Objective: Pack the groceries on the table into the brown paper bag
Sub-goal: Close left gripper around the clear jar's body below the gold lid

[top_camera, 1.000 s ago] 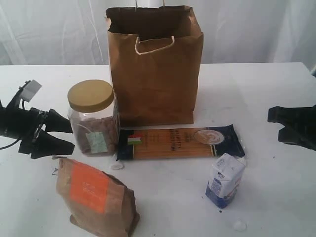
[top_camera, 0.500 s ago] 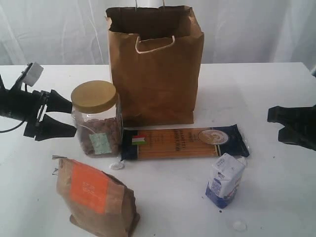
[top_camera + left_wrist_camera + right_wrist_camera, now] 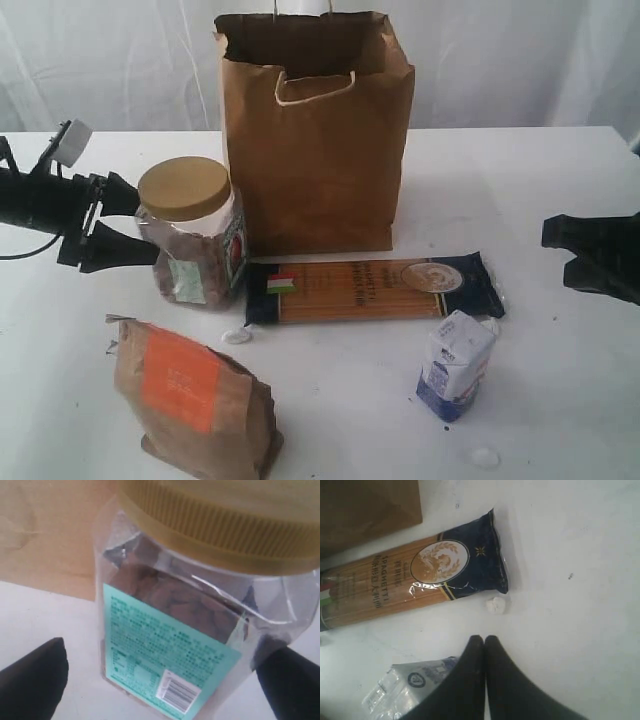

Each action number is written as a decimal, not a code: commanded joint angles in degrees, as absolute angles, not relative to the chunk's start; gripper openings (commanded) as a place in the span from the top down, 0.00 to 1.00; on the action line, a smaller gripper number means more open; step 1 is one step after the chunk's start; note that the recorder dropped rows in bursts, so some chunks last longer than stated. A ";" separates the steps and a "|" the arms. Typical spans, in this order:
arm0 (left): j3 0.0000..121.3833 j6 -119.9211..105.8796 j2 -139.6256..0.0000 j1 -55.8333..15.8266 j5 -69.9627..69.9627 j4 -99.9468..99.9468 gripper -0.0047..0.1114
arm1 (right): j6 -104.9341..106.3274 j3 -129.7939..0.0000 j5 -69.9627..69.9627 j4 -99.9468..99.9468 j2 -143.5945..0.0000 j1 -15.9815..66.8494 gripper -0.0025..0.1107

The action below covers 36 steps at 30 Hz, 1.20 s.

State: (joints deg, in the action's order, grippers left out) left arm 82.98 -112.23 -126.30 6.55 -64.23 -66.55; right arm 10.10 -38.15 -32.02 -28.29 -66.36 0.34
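Clear gold-lidded jar (image 3: 190, 240) stood on the bench (image 3: 530, 180) just left of the brown paper bag (image 3: 315, 150). Over the preceding second its label had turned and its body appeared nudged toward the bag. Left tool (image 3: 143, 228) had advanced to straddle the jar, jaws spread wide and not yet gripping; a grasp seemed the step in hand. Right tool (image 3: 485, 642), closed and empty, idled near the spaghetti packet (image 3: 370, 288) and small white-blue carton (image 3: 455, 365). Brown pouch (image 3: 190, 395) also awaited packing.
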 commanded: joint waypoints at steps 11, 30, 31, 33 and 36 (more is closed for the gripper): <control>83.35 -121.16 -127.91 1.56 -69.96 -51.47 0.06 | 10.27 -37.92 -31.55 -28.48 -66.28 0.00 0.98; 83.35 -118.71 -128.12 1.56 -69.96 -63.20 0.06 | 10.29 -37.92 -28.06 -28.48 -66.28 0.00 0.98; 83.35 -118.71 -128.10 1.56 -69.96 -63.16 0.06 | 10.29 -37.92 -28.06 -28.48 -66.28 0.00 0.98; 83.35 -118.71 -128.38 1.56 -69.96 -64.19 0.06 | 10.29 -37.92 -28.06 -28.48 -66.28 0.00 0.98; 83.35 -118.71 -128.70 1.56 -69.96 -66.99 0.06 | 10.29 -37.92 -28.06 -28.48 -66.28 0.00 0.98</control>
State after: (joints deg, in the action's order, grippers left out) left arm 83.38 -112.23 -128.41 1.82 -64.23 -63.59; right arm 10.10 -38.15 -28.65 -28.41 -66.36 0.34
